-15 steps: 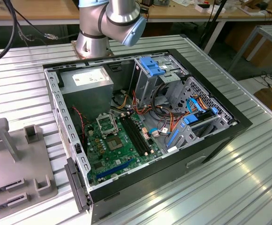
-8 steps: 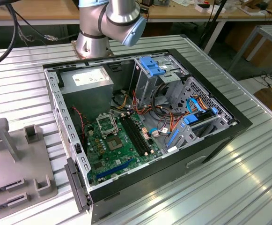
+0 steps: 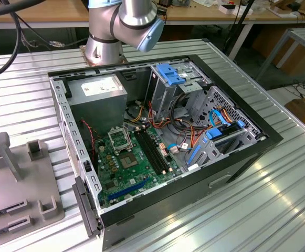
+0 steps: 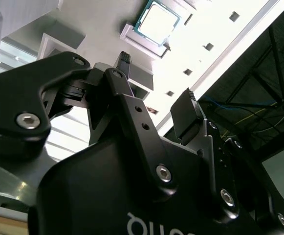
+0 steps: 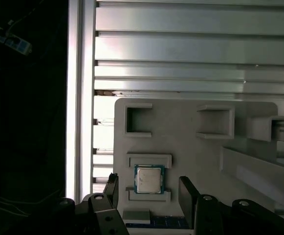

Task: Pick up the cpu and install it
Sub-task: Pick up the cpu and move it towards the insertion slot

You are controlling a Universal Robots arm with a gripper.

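On the grey fixture plate, at eight o'clock of the computer case in the exterior view, the cpu lies flat, in line between the gripper's spread fingers, untouched

"Where's the arm?"

"In the exterior view you see its round silver base and, above it, a thick joint with a pale blue cap."

"And the gripper?"

"Both wrist views look along it. It's black with bolted linkages, and its two fingers stand well apart, the flat pads facing each other across the gap."
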